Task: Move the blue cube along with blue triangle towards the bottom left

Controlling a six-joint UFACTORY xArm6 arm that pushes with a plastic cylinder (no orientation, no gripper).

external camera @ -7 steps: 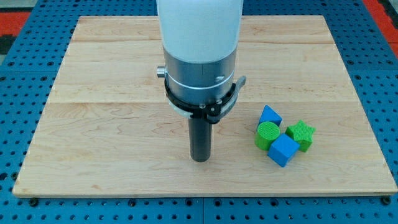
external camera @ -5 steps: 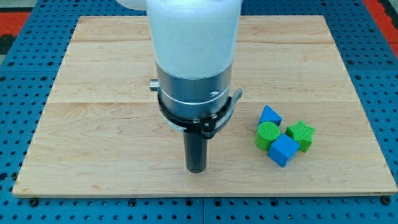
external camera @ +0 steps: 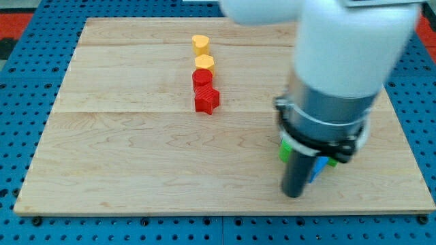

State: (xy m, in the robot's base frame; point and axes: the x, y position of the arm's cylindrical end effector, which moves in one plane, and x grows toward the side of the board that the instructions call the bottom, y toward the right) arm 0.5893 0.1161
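My tip (external camera: 293,194) is near the view's bottom right, right at the cluster of blue and green blocks. The rod and arm body cover most of that cluster. Only a sliver of the blue cube (external camera: 317,168) shows just right of the rod, and small green bits (external camera: 283,151) show at the rod's left and right. The blue triangle is hidden behind the arm. I cannot tell whether the tip touches the blue cube.
A column of blocks stands at the view's upper middle: a yellow heart-like block (external camera: 199,44), a yellow block (external camera: 204,63), a red round block (external camera: 201,79) and a red star-like block (external camera: 206,100). The wooden board (external camera: 102,150) lies on a blue pegboard.
The arm has swung from the view's bottom middle to the bottom right, onto the blue and green cluster. The yellow and red blocks, hidden before, are now uncovered.
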